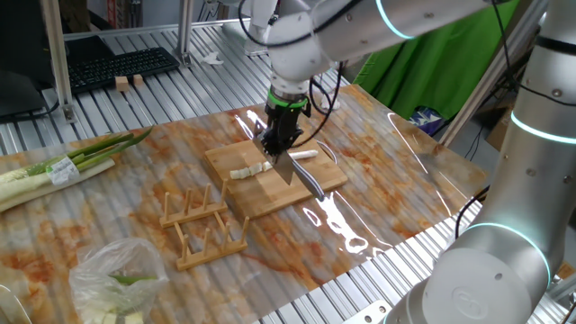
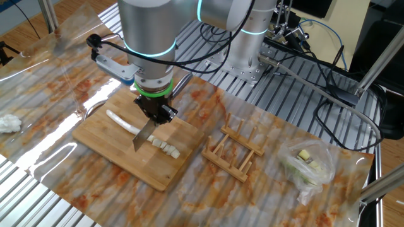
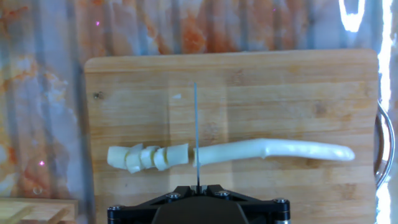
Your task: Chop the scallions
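Note:
A pale scallion stalk lies across the wooden board (image 3: 280,87). Its long uncut length (image 3: 273,149) reaches right, and several stubby cut segments (image 3: 146,157) sit at its left end. My gripper (image 3: 198,186) is shut on a knife (image 3: 196,124), whose blade I see edge-on, standing in the gap between the segments and the long piece. From one fixed view, the gripper (image 1: 281,135) hangs over the board (image 1: 270,202) with the blade (image 1: 292,169) angled down beside the segments (image 1: 247,171). In the other fixed view the gripper (image 2: 156,112), the blade (image 2: 144,133), the segments (image 2: 165,147) and the long piece (image 2: 120,121) all show.
A wooden rack (image 1: 202,225) stands just off the board's near corner. A clear plastic bag of green bits (image 1: 117,279) lies at the table's front. A long green-and-white bundle (image 1: 63,166) lies at the left. A white wad (image 2: 7,122) sits near the table edge.

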